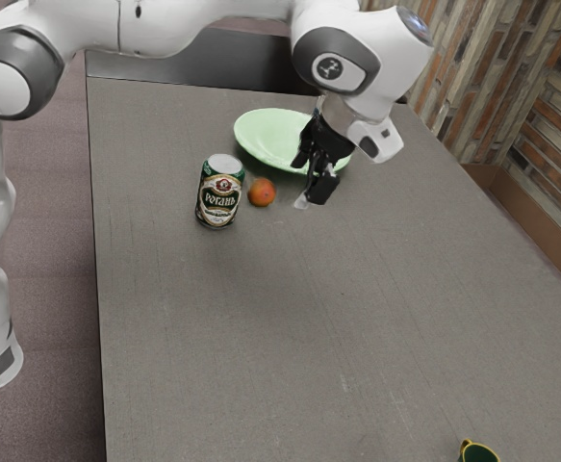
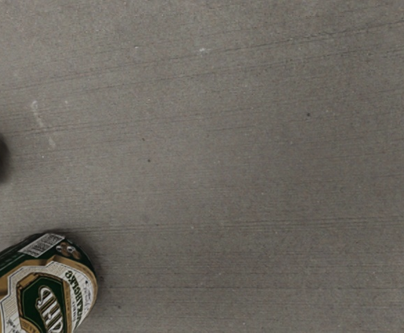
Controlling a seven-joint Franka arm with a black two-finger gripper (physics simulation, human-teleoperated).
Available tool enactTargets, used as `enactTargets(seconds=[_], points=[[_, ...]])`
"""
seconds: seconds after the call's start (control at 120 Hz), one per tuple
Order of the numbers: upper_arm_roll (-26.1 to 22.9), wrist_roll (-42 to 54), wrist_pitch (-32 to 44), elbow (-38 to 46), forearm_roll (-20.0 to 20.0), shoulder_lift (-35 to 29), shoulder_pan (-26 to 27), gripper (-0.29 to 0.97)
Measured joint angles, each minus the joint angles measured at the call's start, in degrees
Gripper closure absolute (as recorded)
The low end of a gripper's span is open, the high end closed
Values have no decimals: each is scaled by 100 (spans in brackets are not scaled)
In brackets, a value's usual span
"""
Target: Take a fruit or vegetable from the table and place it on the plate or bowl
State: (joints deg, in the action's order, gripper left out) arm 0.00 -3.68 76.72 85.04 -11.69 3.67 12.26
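Grey tabletop (image 1: 357, 318) stands beside a brick wall (image 1: 511, 87); you see the fruit (image 1: 262, 192), small, round, orange-red, lying between the upright can (image 1: 219, 192) and your gripper (image 1: 314, 188), near the rim of the pale green plate (image 1: 261, 135). It looks near-spherical, so no long axis or heading can be told; the fingers stand apart, grasping nothing.
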Motion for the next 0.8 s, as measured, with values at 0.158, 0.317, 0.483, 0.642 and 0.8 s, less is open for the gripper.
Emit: enactTargets(seconds=[0.158,0.317,0.483,0.642,0.8], points=[[31,-81,735,1,84,107,-381,0],[103,-223,1018,45,461,111,-615,0],[51,-476,1107,-8,322,79,-483,0],[26,-852,1478,990,515,-582,-596,0],[26,-1137,2256,1943,901,-1083,-1542,0]])
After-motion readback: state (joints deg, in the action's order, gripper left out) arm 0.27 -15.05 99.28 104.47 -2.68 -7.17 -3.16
